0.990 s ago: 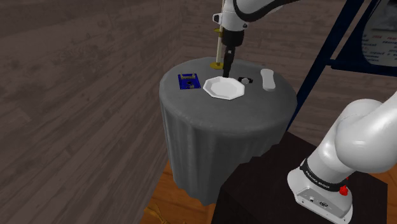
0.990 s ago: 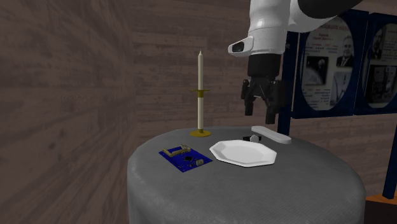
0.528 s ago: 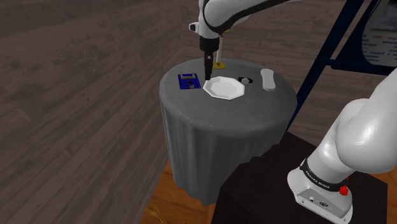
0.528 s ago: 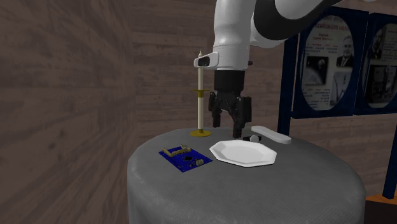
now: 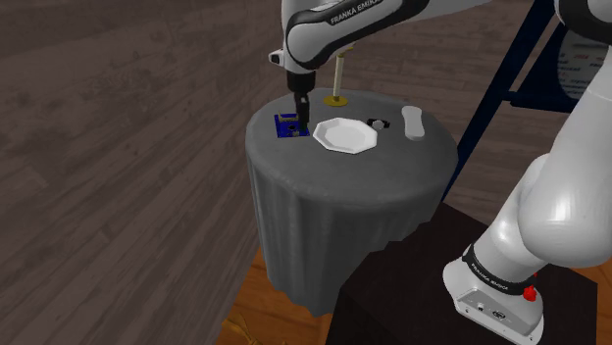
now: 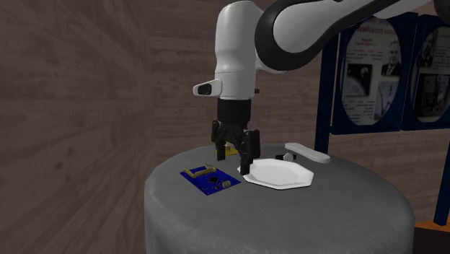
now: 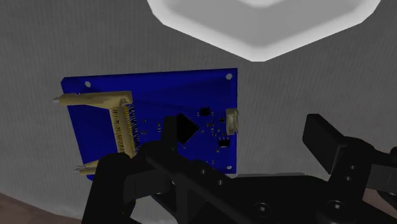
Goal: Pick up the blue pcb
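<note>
Shifted off the plate, end effector — open, empty — hovers over blue pcb.

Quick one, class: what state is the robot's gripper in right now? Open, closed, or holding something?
Gripper: open, fingers apart, holding nothing; it hangs just above the blue pcb.

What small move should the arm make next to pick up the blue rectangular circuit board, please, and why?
Probably nudge the open black gripper sideways over the blue rectangular circuit board, away from the white octagonal plate: in the wrist view its midpoint sits over the board's right edge, not its middle.
</note>
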Robot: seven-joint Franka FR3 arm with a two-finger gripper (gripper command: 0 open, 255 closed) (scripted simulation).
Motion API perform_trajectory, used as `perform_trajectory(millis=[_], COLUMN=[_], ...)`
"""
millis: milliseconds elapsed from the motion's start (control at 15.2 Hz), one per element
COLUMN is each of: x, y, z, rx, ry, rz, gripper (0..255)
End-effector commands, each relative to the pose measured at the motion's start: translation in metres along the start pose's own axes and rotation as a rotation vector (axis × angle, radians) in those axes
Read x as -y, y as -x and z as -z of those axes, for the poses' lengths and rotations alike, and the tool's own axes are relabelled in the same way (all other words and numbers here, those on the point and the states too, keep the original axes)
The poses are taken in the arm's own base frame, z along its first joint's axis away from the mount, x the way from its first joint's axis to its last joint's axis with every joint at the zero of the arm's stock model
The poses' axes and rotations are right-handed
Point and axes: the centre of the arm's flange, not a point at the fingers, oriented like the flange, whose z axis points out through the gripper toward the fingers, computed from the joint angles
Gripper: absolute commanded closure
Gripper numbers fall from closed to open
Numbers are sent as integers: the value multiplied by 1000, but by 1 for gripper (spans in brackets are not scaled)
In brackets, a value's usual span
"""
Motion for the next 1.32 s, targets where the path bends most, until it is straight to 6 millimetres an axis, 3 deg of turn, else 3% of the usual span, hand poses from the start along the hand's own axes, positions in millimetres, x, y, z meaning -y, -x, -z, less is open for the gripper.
perform_trajectory(millis=[0, 198, 330, 396, 990, 1254], x=[1, 2, 2, 2, 2, 1], y=[-1, -2, -2, -1, -2, -1], z=[-10, -29, -29, -29, -29, -8], rx=[0, 0, 0, 0, 0, 0], ry=[0, 0, 0, 0, 0, 0], rz=[2, 2, 2, 2, 2, 2], gripper=[0, 0, 0, 255, 255, 255])
